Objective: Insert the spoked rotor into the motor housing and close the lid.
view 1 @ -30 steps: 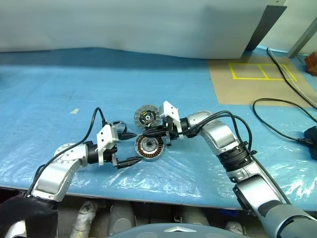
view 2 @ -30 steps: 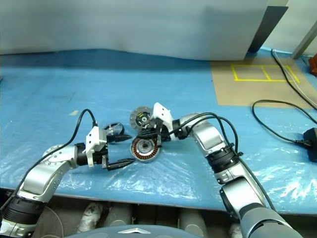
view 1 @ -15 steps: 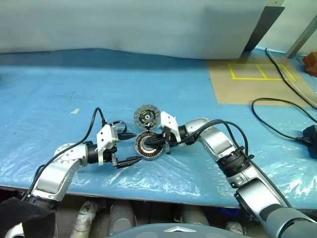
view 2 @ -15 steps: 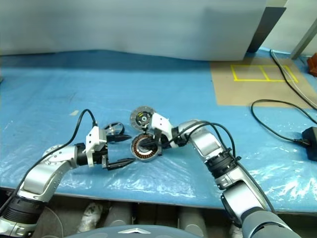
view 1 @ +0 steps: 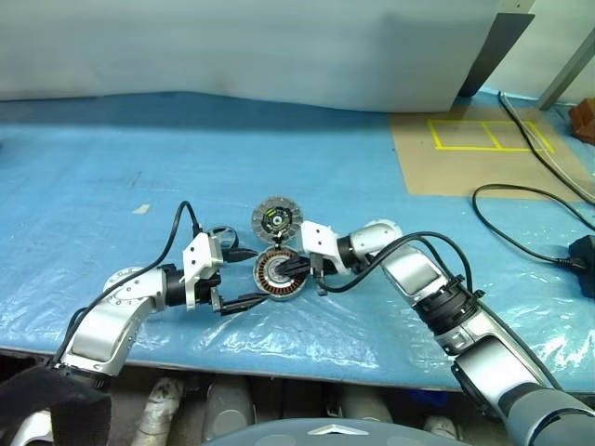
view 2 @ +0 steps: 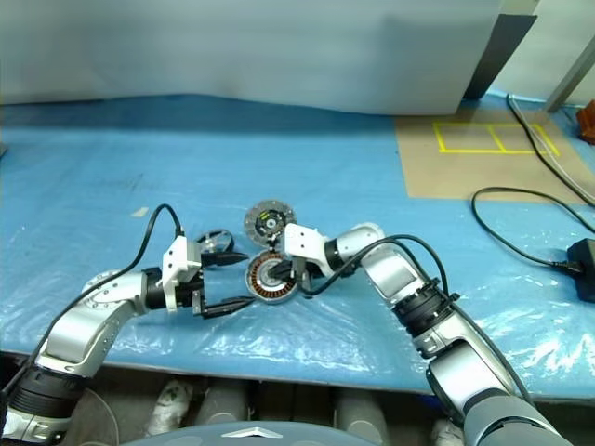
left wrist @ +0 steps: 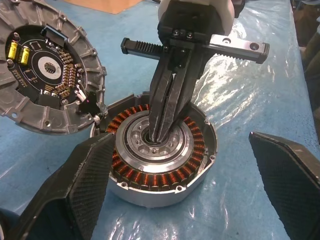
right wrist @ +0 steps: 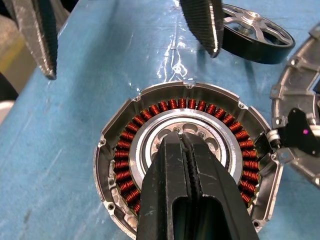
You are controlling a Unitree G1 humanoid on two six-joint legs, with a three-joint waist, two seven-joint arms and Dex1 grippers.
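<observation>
The motor housing (left wrist: 150,177) lies open on the blue sheet, copper windings ringing a silver hub. Its lid (left wrist: 45,65) hangs off the rim, ribbed inner face and circuit board up. My right gripper (right wrist: 182,137) is shut, and its tips point down into the hub's centre hole. My left gripper (view 1: 249,276) stands open beside the housing, one finger (left wrist: 90,185) on each side of it, apart from it. The spoked rotor (right wrist: 255,37) lies flat on the sheet behind the left gripper, just off the housing.
Black cables (view 1: 521,200) and a plug (view 1: 586,255) lie at the right. A brown board with a yellow taped rectangle (view 1: 493,135) sits at the back right. A grey panel (view 1: 279,46) closes the back. The table's front edge runs just below the arms.
My right gripper has come down from above the housing's far rim and now points into the hub, still shut. The left arm has not moved.
</observation>
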